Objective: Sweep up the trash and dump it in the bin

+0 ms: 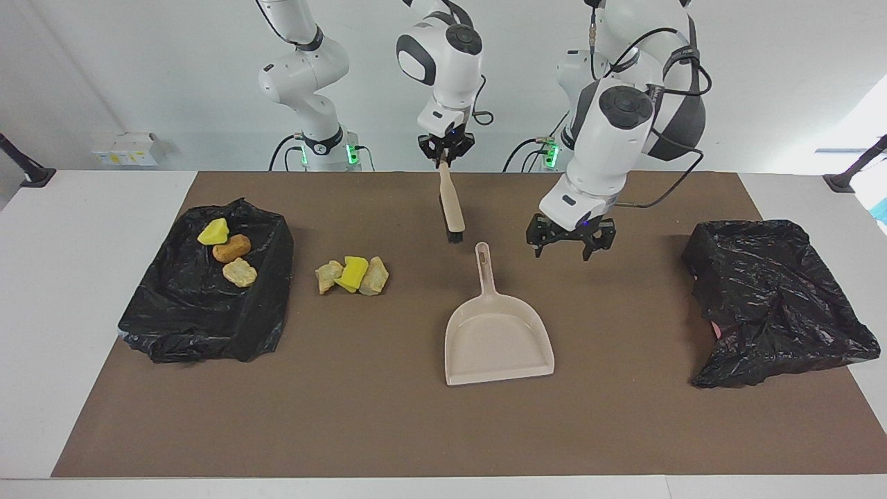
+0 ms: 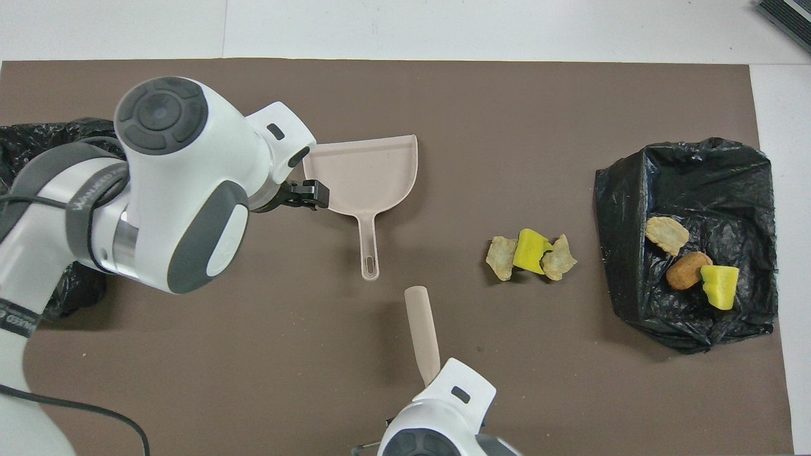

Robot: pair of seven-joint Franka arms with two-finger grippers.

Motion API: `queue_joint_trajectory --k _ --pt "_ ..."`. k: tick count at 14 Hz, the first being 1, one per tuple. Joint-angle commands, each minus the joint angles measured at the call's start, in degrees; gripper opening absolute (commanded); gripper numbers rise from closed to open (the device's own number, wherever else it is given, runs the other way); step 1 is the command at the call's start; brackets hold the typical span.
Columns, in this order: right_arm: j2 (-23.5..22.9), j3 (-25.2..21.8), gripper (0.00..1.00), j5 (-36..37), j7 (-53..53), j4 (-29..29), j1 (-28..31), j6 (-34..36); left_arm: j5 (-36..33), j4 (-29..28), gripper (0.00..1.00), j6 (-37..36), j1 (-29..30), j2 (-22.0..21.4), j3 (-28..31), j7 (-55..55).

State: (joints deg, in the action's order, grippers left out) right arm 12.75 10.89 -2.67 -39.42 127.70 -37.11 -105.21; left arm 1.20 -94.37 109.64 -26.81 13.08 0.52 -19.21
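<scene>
Three small rough foam chunks (image 1: 352, 275), yellow and tan, lie loose on the counter (image 1: 388, 430) beside a black-lined bin (image 1: 256, 333); they look light and soft. The right end effector (image 1: 445, 149) is clamped on a beige brush (image 1: 451, 204); the left end effector (image 1: 569, 242) hangs spread, empty, near the beige plastic dustpan (image 1: 495, 336), whose stiff handle is best to grasp

- Smooth, matt beige plastic on the dustpan (image 1: 497, 336), beside the left gripper (image 1: 563, 244).
- Same matt beige plastic on the brush (image 1: 450, 201) handle, clamped in the right gripper (image 1: 445, 154).
- Rough, porous foam on the trash (image 1: 352, 275).
- Thin, crinkled, glossy black plastic film on both bin liners (image 1: 208, 291).
- Matt brown mat (image 1: 388, 416), paper-like.
- Glossy white arm shells (image 2: 184, 190).
</scene>
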Motion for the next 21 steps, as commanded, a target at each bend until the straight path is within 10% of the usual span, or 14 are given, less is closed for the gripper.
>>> queue_joint_trajectory --k 1,15,20,21 --pt "4.1 0.4 0.0 0.9 2.9 1.8 5.9 3.2 -0.8 -0.4 1.0 2.1 -3.3 1.1 0.9 -4.6" --pt "-1.6 0.6 0.0 11.9 26.3 6.1 34.4 -7.1 -0.8 -9.4 0.96 13.9 -12.2 6.4 0.9 -19.1" --pt "-4.1 0.8 0.0 12.1 26.9 8.8 33.9 -10.9 -0.8 -8.9 0.0 14.1 -11.3 6.3 1.0 -18.5" --pt "-4.1 0.8 0.0 11.9 26.9 8.8 33.9 -10.9 -0.8 -9.0 0.0 13.9 -11.3 6.2 1.0 -18.5"
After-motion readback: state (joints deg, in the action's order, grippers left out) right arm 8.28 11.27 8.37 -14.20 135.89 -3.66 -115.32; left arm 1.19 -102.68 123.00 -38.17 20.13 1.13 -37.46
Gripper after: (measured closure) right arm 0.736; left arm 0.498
